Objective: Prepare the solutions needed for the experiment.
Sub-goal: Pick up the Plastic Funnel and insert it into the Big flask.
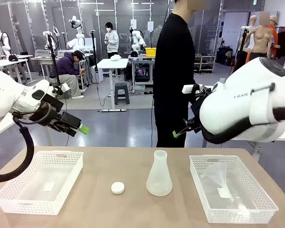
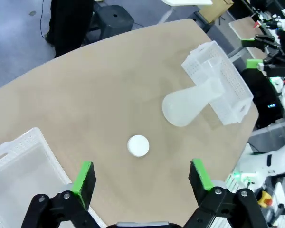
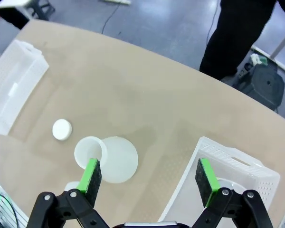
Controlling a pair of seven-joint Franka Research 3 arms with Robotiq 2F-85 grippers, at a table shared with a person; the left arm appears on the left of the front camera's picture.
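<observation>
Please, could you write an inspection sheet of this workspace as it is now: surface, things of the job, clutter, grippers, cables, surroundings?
Surface: beige table, no spill seen.
Job's things: translucent plastic conical flask, upright at the middle, looks empty; no yellow liquid seen.
Clutter: small white round cap left of the flask, apart from it; left white perforated plastic basket with a small white piece inside; right white perforated basket holding something clear, cannot tell what.
Grippers: left gripper open, empty, above the table; right gripper open, empty, above the table.
Cables: black hose loops from the left arm over the left basket's corner.
Surroundings: person in black clothes stands at the far edge.
</observation>
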